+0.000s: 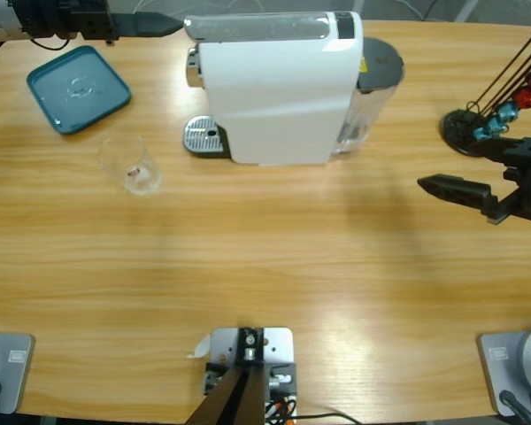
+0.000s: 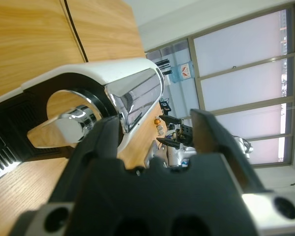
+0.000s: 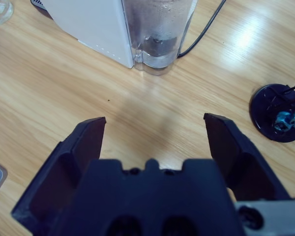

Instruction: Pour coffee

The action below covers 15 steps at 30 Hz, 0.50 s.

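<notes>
Clear glass (image 1: 133, 165) beside teal tray (image 1: 78, 88) — coffee not discernible in it, left gripper (image 1: 164, 24) spread at coffee machine (image 1: 279, 84) top, right gripper (image 1: 465, 190) spread — well apart.

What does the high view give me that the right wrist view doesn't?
Only the high view: the teal tray and the machine's drip grate. Only the right wrist view: the black cable behind the water tank. Both: the right gripper, the coffee machine, the clear glass, and the black stand.
</notes>
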{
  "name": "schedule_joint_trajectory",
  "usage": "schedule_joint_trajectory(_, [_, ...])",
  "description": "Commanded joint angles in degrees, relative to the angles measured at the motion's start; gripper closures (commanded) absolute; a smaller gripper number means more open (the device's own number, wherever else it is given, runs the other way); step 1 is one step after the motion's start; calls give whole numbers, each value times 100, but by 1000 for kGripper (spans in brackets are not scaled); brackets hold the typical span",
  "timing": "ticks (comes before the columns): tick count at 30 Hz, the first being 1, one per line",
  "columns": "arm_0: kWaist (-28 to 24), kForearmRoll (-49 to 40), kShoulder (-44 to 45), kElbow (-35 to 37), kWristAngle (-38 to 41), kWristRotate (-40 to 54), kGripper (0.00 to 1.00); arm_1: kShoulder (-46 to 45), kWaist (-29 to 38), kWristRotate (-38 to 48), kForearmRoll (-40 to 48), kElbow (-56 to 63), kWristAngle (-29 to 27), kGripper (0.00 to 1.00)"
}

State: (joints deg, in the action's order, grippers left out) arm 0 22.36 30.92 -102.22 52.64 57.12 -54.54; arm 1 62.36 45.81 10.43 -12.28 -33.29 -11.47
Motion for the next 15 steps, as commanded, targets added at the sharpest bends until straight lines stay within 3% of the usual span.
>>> schedule_joint_trajectory(1, [102,46,-333,27,173,-57,409,46,51,55,-20,86,-101,138])
schedule_joint_trajectory(7, [109,46,-309,54,176,-57,423,44,51,55,-20,86,-101,138])
schedule_joint_trajectory(9, [111,46,-259,71,176,-57,566,41,51,55,-20,86,-101,138])
schedule_joint_trajectory(10, [107,46,-226,78,175,-57,714,41,51,55,-20,86,-101,138])
schedule_joint_trajectory(11, [102,46,-193,82,171,-57,773,39,51,55,-20,86,-101,138])
schedule_joint_trajectory(13, [102,46,-129,112,173,-48,981,39,51,55,-20,86,-101,142])
schedule_joint_trajectory(15, [100,32,-70,156,176,-55,1000,39,51,55,-20,86,-101,142])
